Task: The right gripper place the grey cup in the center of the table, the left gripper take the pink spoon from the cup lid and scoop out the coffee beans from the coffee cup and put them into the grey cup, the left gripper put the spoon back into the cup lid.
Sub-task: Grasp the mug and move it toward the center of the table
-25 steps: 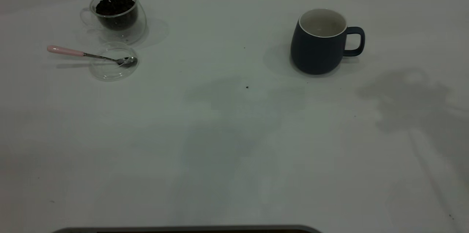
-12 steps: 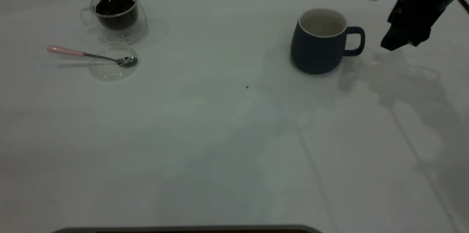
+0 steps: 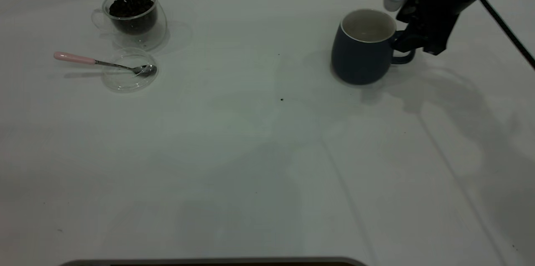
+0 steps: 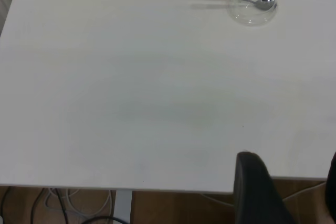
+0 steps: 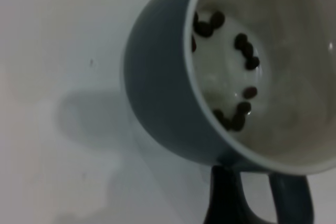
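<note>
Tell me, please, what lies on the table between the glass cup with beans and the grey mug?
Nothing stands between the glass cup and the grey mug: the exterior view shows only bare white table with tiny dark specks.

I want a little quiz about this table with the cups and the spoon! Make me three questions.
1. True or false: the grey cup holds a few coffee beans.
2. Where does the bowl of the pink spoon rest? A) in the coffee cup B) in the cup lid C) on the bare table
3. Which part of the grey cup is the right gripper next to?

Key: 1 true; 2 B; 3 the handle.
</note>
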